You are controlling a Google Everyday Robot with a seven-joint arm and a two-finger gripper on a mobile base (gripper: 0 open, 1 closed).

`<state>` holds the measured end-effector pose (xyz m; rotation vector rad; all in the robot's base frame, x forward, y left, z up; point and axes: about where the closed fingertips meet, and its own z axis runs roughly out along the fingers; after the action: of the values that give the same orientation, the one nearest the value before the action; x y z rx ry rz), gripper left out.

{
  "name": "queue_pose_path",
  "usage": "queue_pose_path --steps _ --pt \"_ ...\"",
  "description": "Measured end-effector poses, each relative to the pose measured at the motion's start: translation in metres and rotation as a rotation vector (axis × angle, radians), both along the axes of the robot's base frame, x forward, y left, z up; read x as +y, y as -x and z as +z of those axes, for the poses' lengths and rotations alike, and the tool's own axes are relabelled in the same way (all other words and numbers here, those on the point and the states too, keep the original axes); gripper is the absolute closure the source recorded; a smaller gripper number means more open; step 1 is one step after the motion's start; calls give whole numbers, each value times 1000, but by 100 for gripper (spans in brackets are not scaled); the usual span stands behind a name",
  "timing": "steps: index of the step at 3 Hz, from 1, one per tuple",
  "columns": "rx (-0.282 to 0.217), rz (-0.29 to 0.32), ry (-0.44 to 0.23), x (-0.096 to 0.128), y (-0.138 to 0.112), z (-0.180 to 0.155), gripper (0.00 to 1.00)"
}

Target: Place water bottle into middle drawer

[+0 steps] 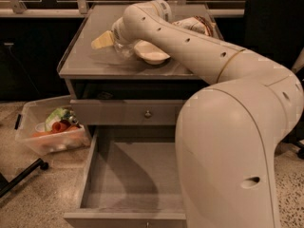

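Note:
The water bottle (pixel 121 49) is a small clear shape on the cabinet top (pixel 80 61), just left of the white bowl (pixel 153 55). My gripper (pixel 107 42) is right at the bottle, above the left part of the top, with its pale tip pointing left. My arm partly covers the bottle, so I cannot tell whether it is held. The middle drawer (pixel 133 175) stands pulled out below, its grey floor bare. My arm's large white elbow hides its right side.
A shut drawer front with a round knob (pixel 148 113) sits above the open drawer. A snack bag (pixel 195 24) lies at the back right of the top. A clear bin of items (pixel 50 129) and a black rod (pixel 19 177) are on the floor at left.

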<state>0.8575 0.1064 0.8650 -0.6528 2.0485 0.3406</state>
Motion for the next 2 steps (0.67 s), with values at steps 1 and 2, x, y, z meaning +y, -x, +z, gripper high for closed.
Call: queue_pose_path --steps 1,2 --pt "48 6 16 6 2 -6 2" --pt "87 28 37 18 1 -11 3"
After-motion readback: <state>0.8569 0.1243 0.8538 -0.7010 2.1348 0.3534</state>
